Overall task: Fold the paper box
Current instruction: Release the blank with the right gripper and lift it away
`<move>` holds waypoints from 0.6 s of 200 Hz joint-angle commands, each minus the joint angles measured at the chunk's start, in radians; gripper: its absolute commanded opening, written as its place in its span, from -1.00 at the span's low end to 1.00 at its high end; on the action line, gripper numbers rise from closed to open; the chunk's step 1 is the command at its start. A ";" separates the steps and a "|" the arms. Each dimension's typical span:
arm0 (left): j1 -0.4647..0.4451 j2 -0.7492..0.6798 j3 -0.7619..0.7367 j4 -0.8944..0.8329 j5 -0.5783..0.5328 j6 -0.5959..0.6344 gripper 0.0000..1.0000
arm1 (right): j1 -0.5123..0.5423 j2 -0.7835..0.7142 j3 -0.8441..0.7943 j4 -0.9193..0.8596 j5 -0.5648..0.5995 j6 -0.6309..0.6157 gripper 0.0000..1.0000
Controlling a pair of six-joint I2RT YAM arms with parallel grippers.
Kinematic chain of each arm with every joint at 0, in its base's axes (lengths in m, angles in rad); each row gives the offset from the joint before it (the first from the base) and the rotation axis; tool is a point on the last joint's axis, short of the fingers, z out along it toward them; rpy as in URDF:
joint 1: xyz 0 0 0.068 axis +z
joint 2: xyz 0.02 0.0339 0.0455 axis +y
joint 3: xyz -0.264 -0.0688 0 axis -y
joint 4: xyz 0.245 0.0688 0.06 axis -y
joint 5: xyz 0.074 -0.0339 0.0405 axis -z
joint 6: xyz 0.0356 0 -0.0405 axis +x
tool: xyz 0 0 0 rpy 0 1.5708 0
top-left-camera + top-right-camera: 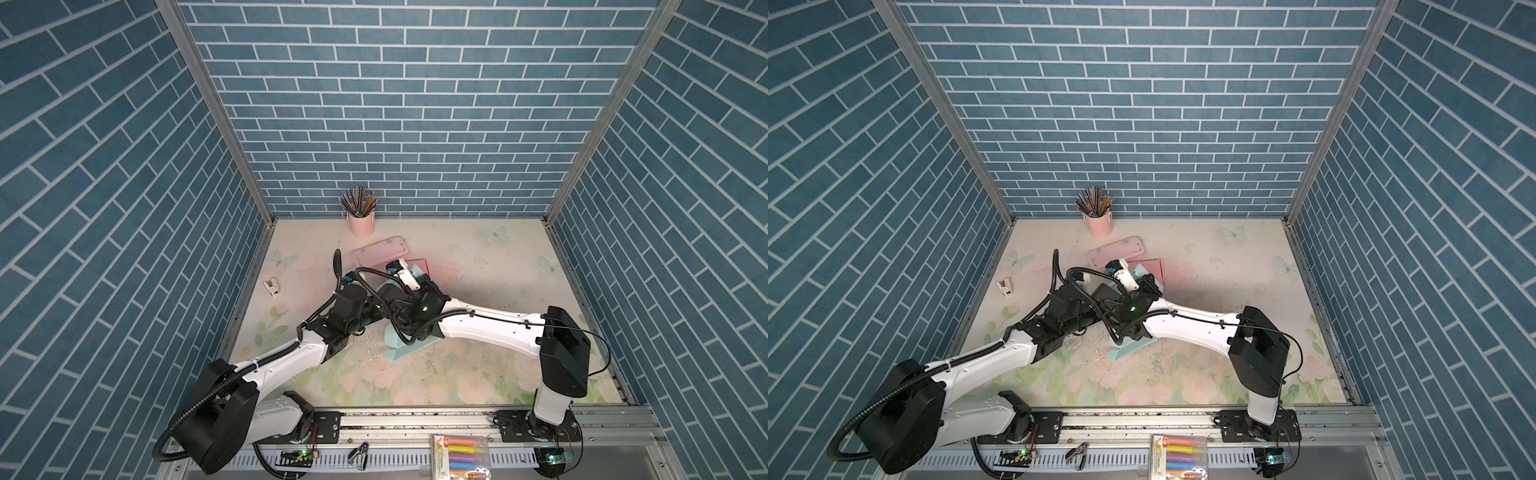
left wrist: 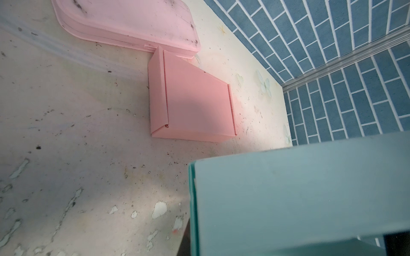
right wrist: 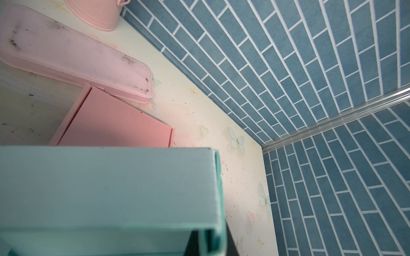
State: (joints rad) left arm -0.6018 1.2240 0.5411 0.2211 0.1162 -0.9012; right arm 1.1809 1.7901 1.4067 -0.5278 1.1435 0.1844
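Paper box (image 1: 409, 349), teal and half-folded, is held up off the table in front of the pink box (image 2: 195, 99), one panel raised.
Left gripper (image 1: 374, 287) and right gripper (image 1: 424, 283) meet at that panel, the right one's fingers pinching the card, the left one's mostly hidden behind it; whether those pinch the card too cannot be told. Pink case (image 1: 380, 251) touches the pink box's far corner; pencil cup (image 1: 361, 224) stands beyond.

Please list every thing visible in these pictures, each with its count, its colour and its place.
table: one, pastel floral, inside the booth
walls: three, blue brick, around table
teal paper box: one, teal, held above mid-table, partly folded
folded box: one, pink, behind the teal paper box
flat case: one, pale pink, beside the folded box
cup of pencils: one, pink, table's back edge
small object: one, white, table's left edge
clip: one, black, front rail
marker pack: one, multicoloured, front rail
left arm: one, white-black, reaching to centre
right arm: one, white-black, reaching to centre
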 commanded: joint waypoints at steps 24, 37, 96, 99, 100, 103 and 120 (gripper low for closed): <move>-0.012 0.001 0.008 0.063 0.025 0.041 -0.92 | 0.015 -0.063 -0.016 -0.032 -0.021 -0.014 -0.70; -0.012 0.003 0.006 0.065 0.025 0.038 -0.93 | 0.016 -0.069 -0.019 -0.032 -0.021 -0.012 -0.67; -0.012 0.000 0.006 0.063 0.022 0.039 -0.93 | 0.019 -0.107 -0.036 -0.014 -0.054 0.006 -0.35; -0.012 0.000 0.006 0.064 0.022 0.039 -0.93 | 0.021 -0.113 -0.037 -0.011 -0.058 0.007 -0.31; -0.013 0.000 0.006 0.064 0.022 0.040 -0.93 | 0.021 -0.114 -0.038 -0.011 -0.060 0.007 -0.29; -0.013 0.001 0.005 0.063 0.019 0.041 -0.93 | 0.023 -0.118 -0.039 -0.009 -0.064 0.009 -0.26; -0.012 0.006 0.005 0.063 0.019 0.044 -0.93 | 0.032 -0.148 -0.050 -0.008 -0.094 0.029 -0.10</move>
State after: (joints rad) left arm -0.6094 1.2240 0.5411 0.2596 0.1352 -0.8722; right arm 1.1954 1.7100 1.3724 -0.5385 1.0904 0.1814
